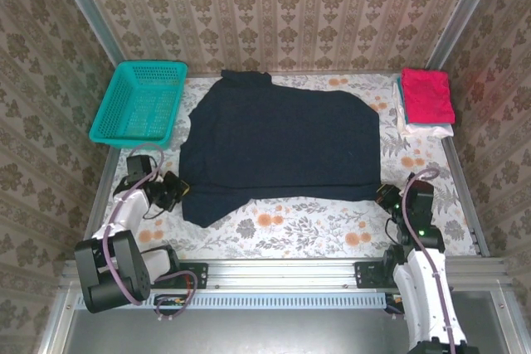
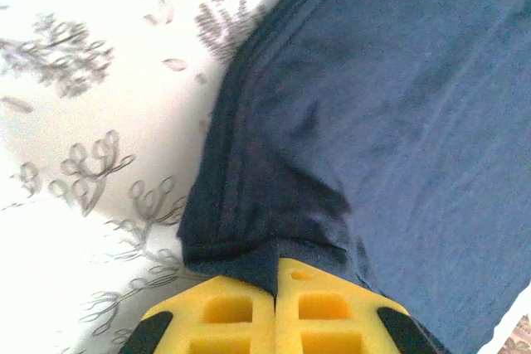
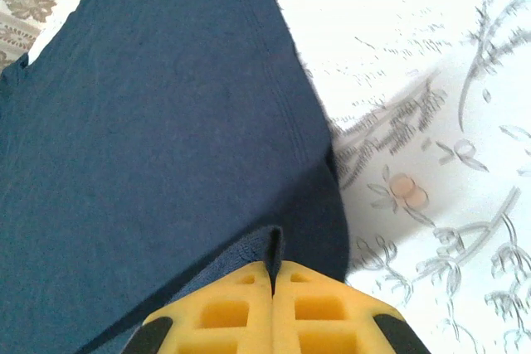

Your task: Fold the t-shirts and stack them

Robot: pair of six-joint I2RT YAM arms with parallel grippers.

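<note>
I see the navy t-shirt spread flat across the middle of the table. My left tool is pressed together on the cloth at the shirt's near left corner. My right tool pinches a fold at the near right corner the same way. The pink t-shirt lies folded on the white t-shirt at the far right. The teal basket sits at the far left.

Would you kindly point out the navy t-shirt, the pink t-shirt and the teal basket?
navy t-shirt point(image 1: 278, 143), top external view, middle of its spread body.
pink t-shirt point(image 1: 427, 95), top external view, centre of its folded top.
teal basket point(image 1: 124, 139), top external view, its near rim.
</note>
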